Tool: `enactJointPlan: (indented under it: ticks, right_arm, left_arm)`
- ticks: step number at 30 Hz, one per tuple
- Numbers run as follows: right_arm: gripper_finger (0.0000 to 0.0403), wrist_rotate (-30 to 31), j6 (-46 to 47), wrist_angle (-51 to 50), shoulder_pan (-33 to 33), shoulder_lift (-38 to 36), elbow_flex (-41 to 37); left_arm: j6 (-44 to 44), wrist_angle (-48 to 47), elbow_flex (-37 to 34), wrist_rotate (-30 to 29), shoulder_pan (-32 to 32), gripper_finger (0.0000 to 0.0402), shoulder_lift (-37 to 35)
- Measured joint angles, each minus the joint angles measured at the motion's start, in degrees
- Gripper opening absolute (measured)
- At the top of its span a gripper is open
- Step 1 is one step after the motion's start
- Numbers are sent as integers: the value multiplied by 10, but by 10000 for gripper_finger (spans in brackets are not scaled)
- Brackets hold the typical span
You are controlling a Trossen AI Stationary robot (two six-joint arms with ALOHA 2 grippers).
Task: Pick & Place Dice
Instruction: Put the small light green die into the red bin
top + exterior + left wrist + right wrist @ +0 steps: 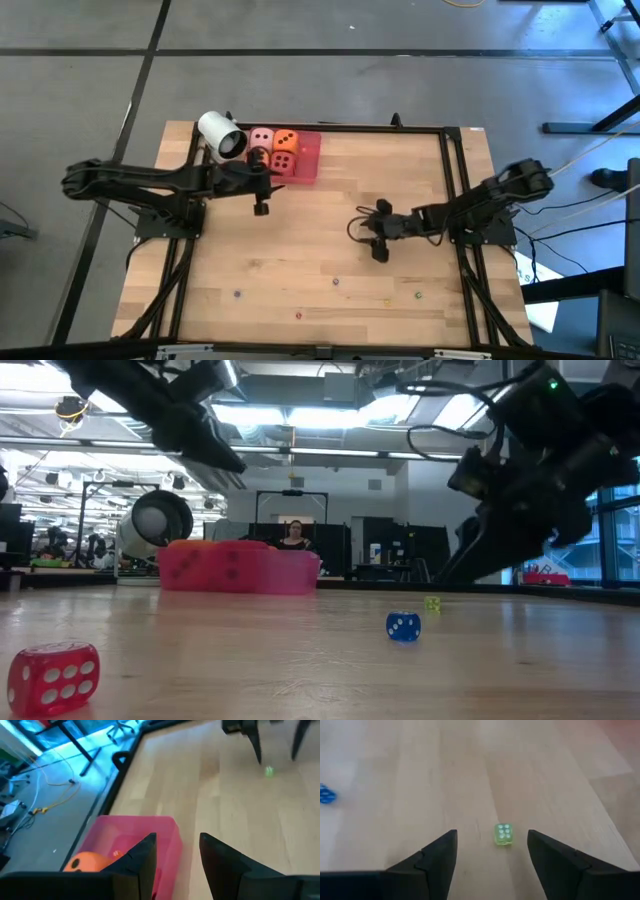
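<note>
Right pincer (491,854) is partly open, with a green die (503,834) just ahead between its fingers. Left pincer (177,851) is open too, over the pink tray (165,827).

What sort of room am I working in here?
Probably a robotics lab or open workshop: strip lights on an exposed ceiling, a person at workstations behind the table, loose cables on grey floor.

Grey floor (330,25), ceiling lights (300,415), wooden table (320,250)
</note>
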Motion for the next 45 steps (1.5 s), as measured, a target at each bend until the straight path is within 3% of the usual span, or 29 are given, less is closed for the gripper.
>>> enactJointPlan:
  ticks: [6,15,36,41,45]
  right_arm:
    - [243,50,0,29,6,53,0]
    - [236,54,-3,73,6,82,0]
    - [87,36,0,88,6,91,1]
    - [70,36,0,91,6,91,1]
    - [72,70,0,114,4,92,-1]
  left_arm:
    - [-5,5,0,-1,-4,143,-14]
    - [-5,4,0,0,-9,143,-14]
    - [-5,4,0,0,-9,143,-13]
    - [-4,4,0,0,-9,143,-13]
    - [-4,4,0,0,-9,143,-13]
